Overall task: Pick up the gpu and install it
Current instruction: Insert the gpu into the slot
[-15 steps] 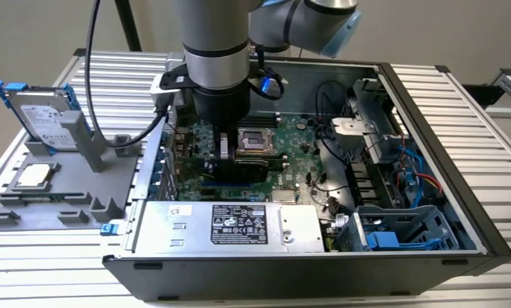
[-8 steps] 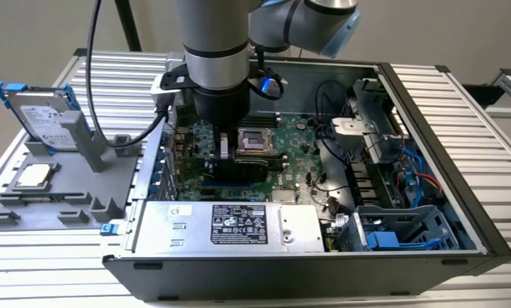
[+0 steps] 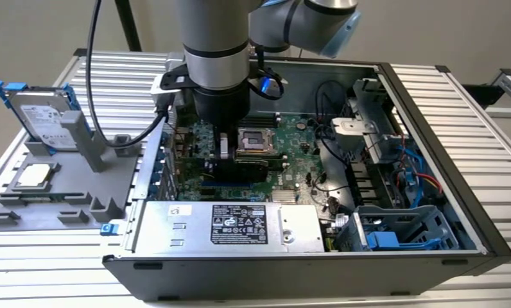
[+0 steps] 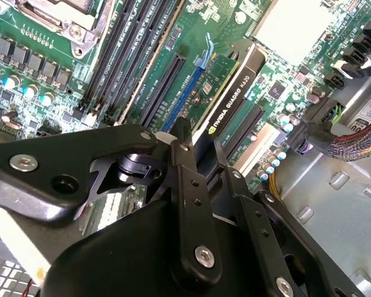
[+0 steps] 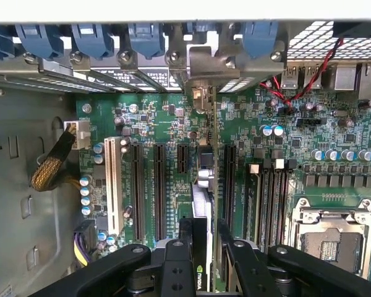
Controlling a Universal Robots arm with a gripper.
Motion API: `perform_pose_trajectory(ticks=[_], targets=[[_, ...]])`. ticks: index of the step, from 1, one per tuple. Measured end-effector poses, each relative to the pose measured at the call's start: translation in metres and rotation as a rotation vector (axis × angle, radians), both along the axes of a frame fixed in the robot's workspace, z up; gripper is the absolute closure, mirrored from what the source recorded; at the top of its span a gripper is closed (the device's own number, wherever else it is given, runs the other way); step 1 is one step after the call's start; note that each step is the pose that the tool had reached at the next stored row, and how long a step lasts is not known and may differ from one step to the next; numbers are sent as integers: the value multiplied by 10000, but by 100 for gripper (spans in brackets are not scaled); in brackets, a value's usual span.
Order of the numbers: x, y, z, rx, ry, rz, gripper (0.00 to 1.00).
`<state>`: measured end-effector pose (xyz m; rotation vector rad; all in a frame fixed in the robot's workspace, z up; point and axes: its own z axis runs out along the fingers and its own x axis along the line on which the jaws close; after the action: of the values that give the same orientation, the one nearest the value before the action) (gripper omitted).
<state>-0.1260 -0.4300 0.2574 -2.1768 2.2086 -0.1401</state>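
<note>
An open black metal computer case (image 3: 461, 192) lies on its side on the ribbed aluminium worktop (image 3: 33, 269), its green motherboard (image 3: 298, 138) facing up. The grey robot arm (image 3: 214, 45) reaches down into the case. Its black hand (image 4: 198, 148) pinches the thin gpu (image 4: 232, 93), a green card with black shroud, held edge-on over the long dark expansion slots (image 5: 157, 198) beside the silver processor socket (image 5: 337, 232).
</note>
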Motion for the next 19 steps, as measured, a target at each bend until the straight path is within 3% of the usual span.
perform_pose_trajectory(ticks=[14,19], targets=[[-20,-12,-3,3,-1,0,100],[-21,-13,-5,130,3,0,100]])
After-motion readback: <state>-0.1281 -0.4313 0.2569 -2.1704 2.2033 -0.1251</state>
